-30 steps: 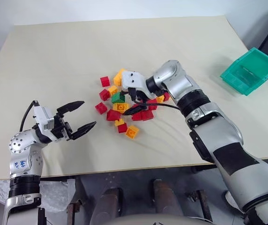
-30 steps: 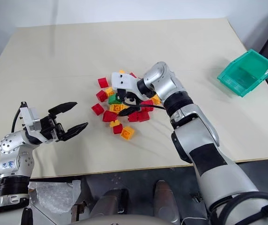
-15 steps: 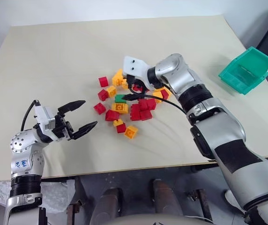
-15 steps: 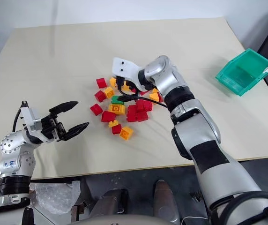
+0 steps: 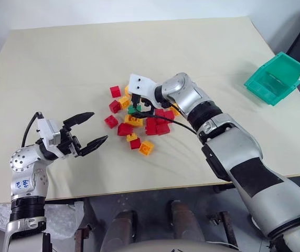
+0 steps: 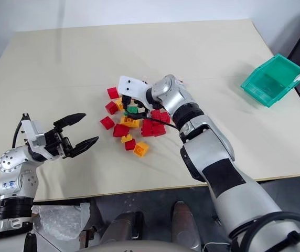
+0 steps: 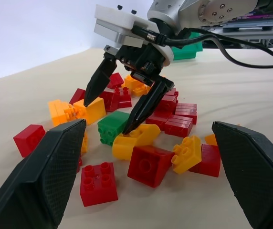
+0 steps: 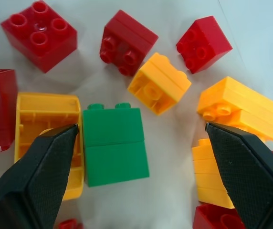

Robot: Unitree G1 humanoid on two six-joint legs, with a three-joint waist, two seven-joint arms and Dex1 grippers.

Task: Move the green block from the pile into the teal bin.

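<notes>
The green block (image 8: pixel 115 145) lies on its side in the pile (image 5: pixel 139 118) of red and yellow bricks at the table's middle, a yellow brick (image 8: pixel 46 138) tight against it. My right gripper (image 5: pixel 137 107) hangs open over the pile, tilted down. Its two black fingers (image 7: pixel 96 86) straddle the green block without gripping it. My left gripper (image 5: pixel 100 126) stands open and empty to the pile's left, near the table's front edge. The teal bin (image 5: pixel 276 79) sits at the table's far right edge.
The pale table (image 5: pixel 61 63) is bare around the pile. Loose red bricks (image 5: pixel 115 91) and yellow bricks (image 5: pixel 147 148) lie at the pile's fringe. The right arm's black cable (image 5: pixel 181 125) trails over the bricks.
My right gripper has swung left across the pile and tipped downward, so its fingers now stand around the green block. The left arm has stayed still.
</notes>
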